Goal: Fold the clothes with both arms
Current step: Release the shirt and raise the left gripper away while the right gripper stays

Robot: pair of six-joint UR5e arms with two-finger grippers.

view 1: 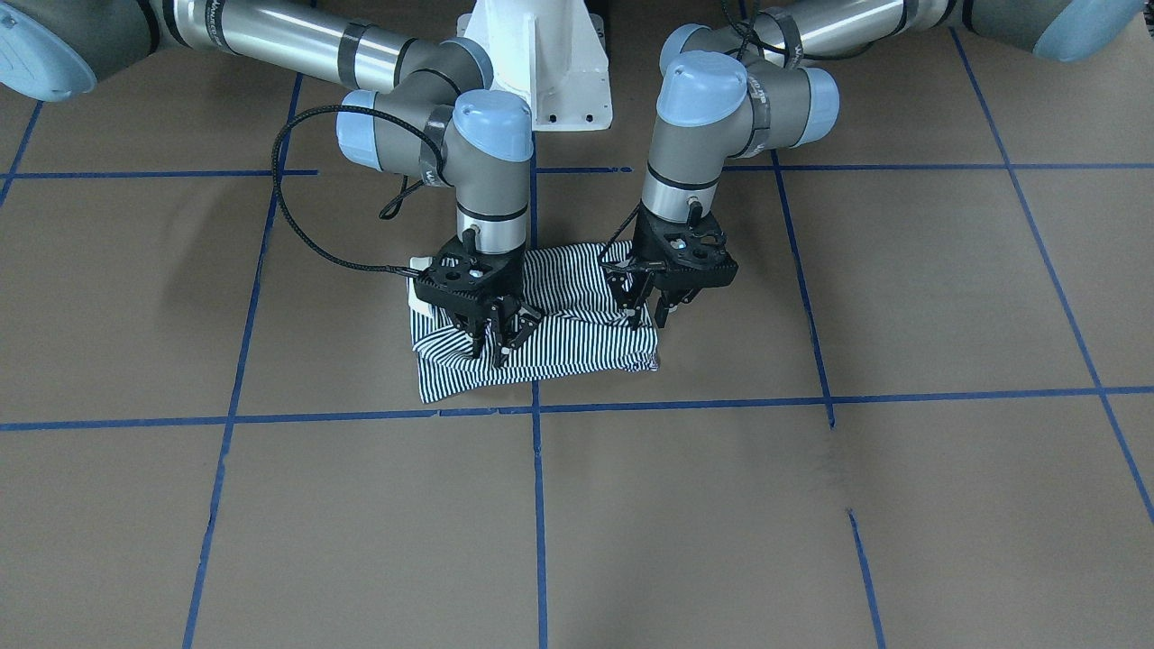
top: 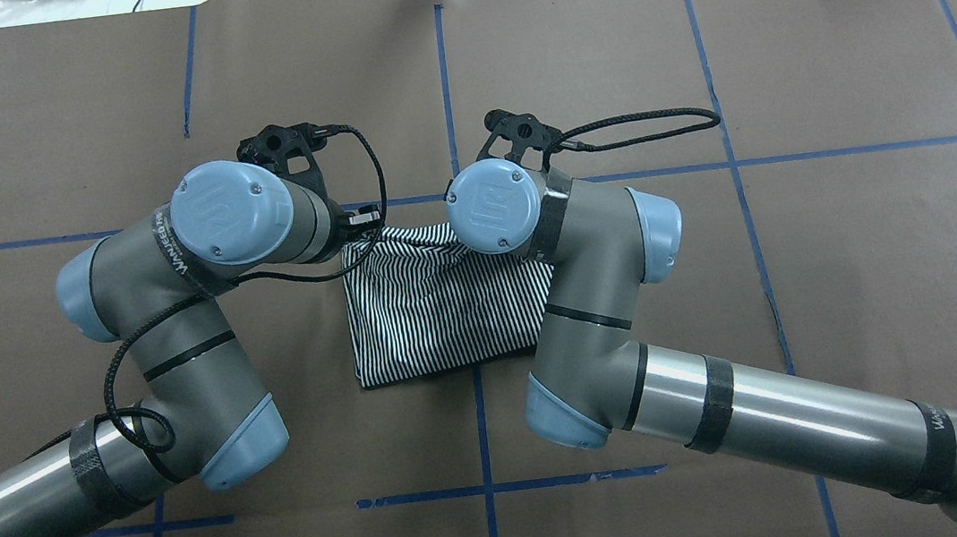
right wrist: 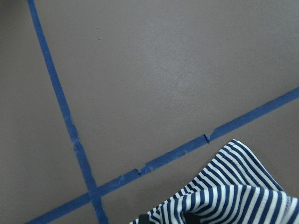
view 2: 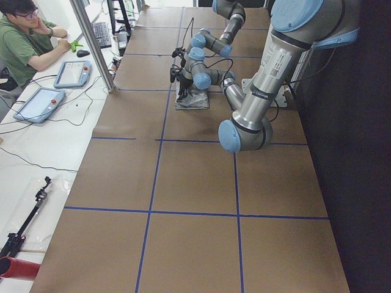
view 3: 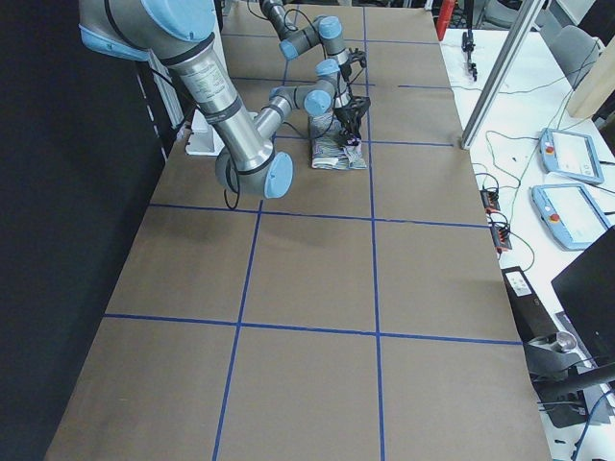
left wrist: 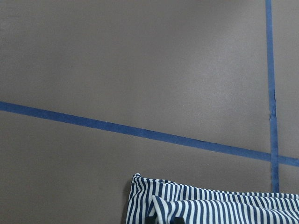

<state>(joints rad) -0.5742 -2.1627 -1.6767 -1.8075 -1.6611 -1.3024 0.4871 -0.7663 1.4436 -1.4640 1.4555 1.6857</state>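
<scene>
Cloth: navy-and-white striped polo shirt [view 1: 568, 347], limp, light.
Hold: left hand [view 1: 636, 311] and right hand [view 1: 491, 347] are each letting go of its side away from the white pedestal [view 1: 541, 63].

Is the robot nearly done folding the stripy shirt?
Nearly, it seems. Done: the shirt is already folded into a small rectangle. In hand: the right gripper and the left gripper both seem to be letting go of a rumpled top layer, on the side far from the robot. Left: lay that layer flat.
</scene>
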